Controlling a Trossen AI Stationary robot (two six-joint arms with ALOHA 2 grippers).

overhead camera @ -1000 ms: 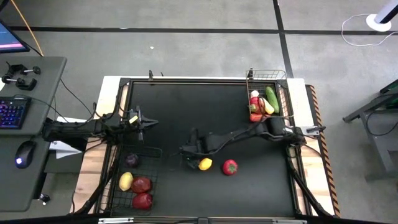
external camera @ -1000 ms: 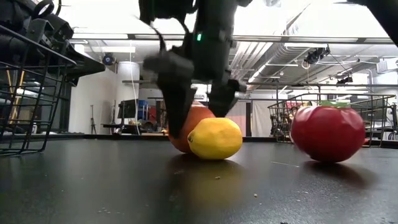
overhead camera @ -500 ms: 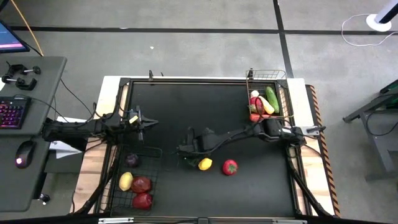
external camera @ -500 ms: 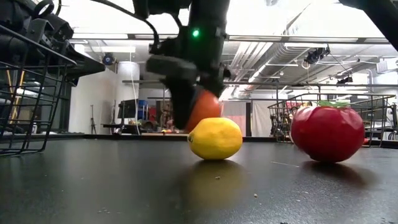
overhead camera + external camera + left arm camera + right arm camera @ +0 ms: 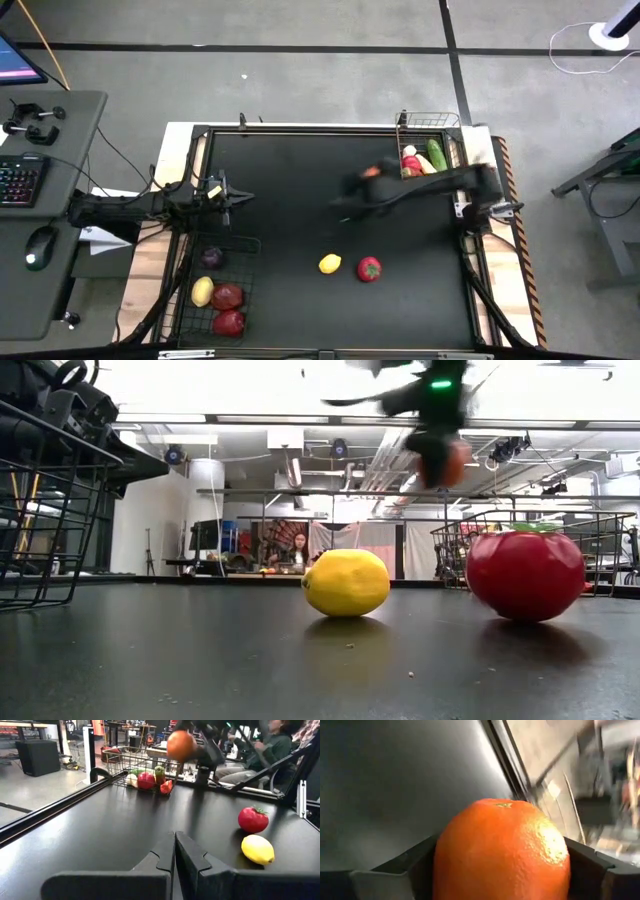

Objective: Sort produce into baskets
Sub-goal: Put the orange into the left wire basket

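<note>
My right gripper [image 5: 366, 178] is shut on an orange [image 5: 502, 850], high above the table's middle, left of the lighter wire basket [image 5: 447, 122] at the far right, which holds a cucumber, corn and red pieces. The orange also shows in the low view [image 5: 452, 460] and the left wrist view [image 5: 181, 746]. A yellow lemon [image 5: 329, 263] and a red tomato [image 5: 370, 268] rest on the black table. The dark basket [image 5: 243, 243] at the near left holds purple, yellow and red fruits. My left gripper [image 5: 230, 197] is shut and empty at the left. My right gripper pinches the orange by two opposite sides [image 5: 445, 865], one finger [image 5: 412, 865] on each side. In the low view the fingers come at it from above. The orange is lifted clear, high above the table.
Bare black table lies between the two baskets. The lemon [image 5: 346, 582] and tomato [image 5: 527, 573] sit side by side toward the near edge. A raised frame rims the table. A desk with keyboard and mouse stands beyond the left edge.
My right gripper, which stood around the orange beside the lemon, has taken hold of it, lifted it clear and swung fast up and toward the far right basket. The lemon and tomato have stayed put.
</note>
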